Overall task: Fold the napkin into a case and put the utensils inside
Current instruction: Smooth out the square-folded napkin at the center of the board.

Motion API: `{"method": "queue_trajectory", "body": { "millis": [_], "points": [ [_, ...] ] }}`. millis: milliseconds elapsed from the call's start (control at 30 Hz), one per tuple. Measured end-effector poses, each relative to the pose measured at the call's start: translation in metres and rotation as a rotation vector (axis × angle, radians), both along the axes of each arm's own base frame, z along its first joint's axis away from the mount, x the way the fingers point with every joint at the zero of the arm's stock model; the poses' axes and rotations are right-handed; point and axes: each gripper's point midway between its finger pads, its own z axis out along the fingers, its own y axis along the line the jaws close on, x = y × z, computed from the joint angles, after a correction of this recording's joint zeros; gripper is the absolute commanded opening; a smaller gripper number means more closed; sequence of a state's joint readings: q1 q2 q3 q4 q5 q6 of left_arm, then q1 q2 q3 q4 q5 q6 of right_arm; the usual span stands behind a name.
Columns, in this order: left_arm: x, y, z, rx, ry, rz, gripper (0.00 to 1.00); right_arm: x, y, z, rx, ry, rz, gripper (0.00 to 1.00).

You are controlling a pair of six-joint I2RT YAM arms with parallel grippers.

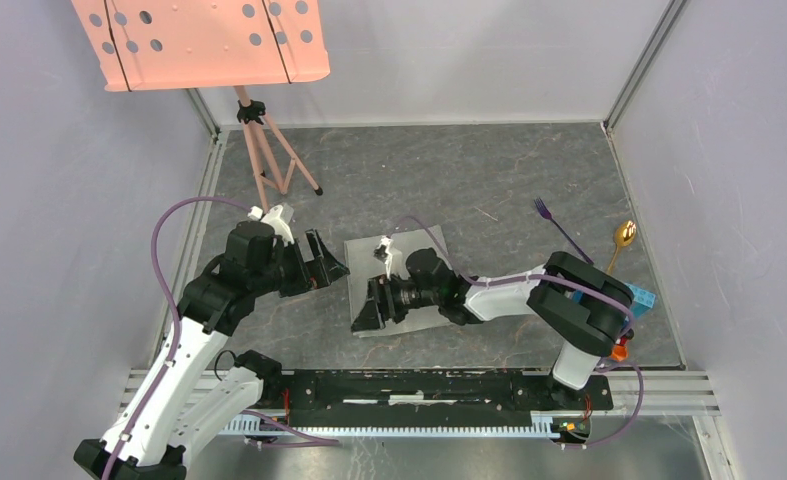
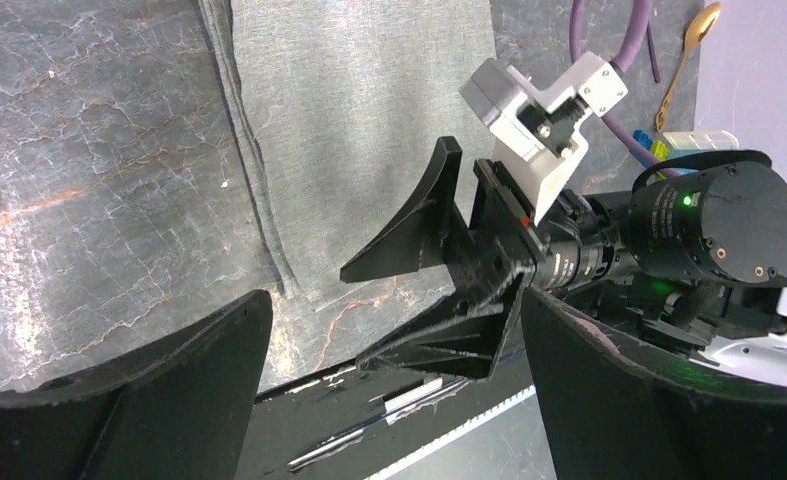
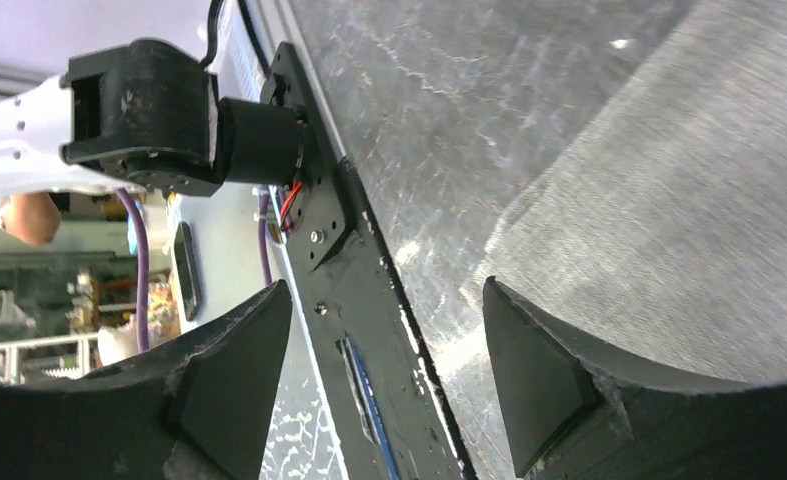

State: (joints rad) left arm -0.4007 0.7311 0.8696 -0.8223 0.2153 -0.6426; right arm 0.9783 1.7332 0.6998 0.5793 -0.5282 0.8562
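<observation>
Left jaws: wide apart, empty.
Right jaws: apart, empty, over napkin corner.
Fork, spoon: on surface, right.

free: table between napkin and fork | blocked: tripod (far left)

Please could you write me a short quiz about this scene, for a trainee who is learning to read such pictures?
1. True or false: the fork and the spoon already lie inside the napkin.
2. Which arm stretches across the napkin in the top view? A) left B) right C) neither
3. Fill in: the spoon's bowl is ____ in colour.
Key: 1 false; 2 B, the right arm; 3 gold.
</observation>
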Motion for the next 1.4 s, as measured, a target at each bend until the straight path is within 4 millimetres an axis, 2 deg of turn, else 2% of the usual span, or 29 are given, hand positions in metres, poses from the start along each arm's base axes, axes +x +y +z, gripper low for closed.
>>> {"method": "queue_trajectory", "body": {
  "millis": [100,233,367,433,500,600,633,767,867,967,1133,1200,1400],
  "points": [
    [-0.001,0.0,0.0,0.002,0.002,0.001,1.0,-0.002,0.004,0.005,0.001,-0.051,0.019,0.78],
    [-0.001,0.001,-0.002,0.005,0.006,0.003,0.96,0.014,-0.01,0.006,-0.034,-0.095,-0.01,0.66],
    [0.002,0.0,-0.013,0.024,0.052,0.002,0.78,0.027,-0.028,0.003,-0.079,-0.132,-0.041,0.48],
    [0.006,-0.004,-0.028,0.045,0.109,-0.004,0.76,0.026,-0.047,-0.001,-0.111,-0.138,-0.057,0.45],
    [0.007,-0.01,-0.054,0.088,0.196,-0.027,0.76,0.024,-0.064,-0.006,-0.149,-0.148,-0.063,0.45],
    [-0.002,-0.022,-0.092,0.173,0.311,-0.087,0.8,0.027,-0.093,-0.011,-0.233,-0.19,-0.089,0.43],
    [-0.008,-0.025,-0.103,0.2,0.339,-0.104,0.83,0.03,-0.103,-0.01,-0.258,-0.21,-0.1,0.39],
    [-0.02,-0.029,-0.128,0.282,0.388,-0.126,0.83,0.036,-0.133,-0.012,-0.313,-0.253,-0.129,0.21],
    [-0.023,-0.034,-0.143,0.312,0.411,-0.129,0.8,0.033,-0.152,-0.029,-0.374,-0.235,-0.137,0.19],
    [-0.027,-0.041,-0.162,0.353,0.444,-0.146,0.74,0.026,-0.161,-0.04,-0.417,-0.214,-0.122,0.2],
    [-0.033,-0.044,-0.182,0.418,0.472,-0.153,0.62,0.026,-0.164,-0.041,-0.427,-0.226,-0.113,0.19],
    [-0.034,-0.044,-0.185,0.423,0.472,-0.141,0.61,0.026,-0.165,-0.041,-0.428,-0.23,-0.112,0.19],
    [-0.033,-0.044,-0.19,0.422,0.464,-0.108,0.43,0.03,-0.168,-0.04,-0.427,-0.236,-0.13,0.19]
  ]
}}
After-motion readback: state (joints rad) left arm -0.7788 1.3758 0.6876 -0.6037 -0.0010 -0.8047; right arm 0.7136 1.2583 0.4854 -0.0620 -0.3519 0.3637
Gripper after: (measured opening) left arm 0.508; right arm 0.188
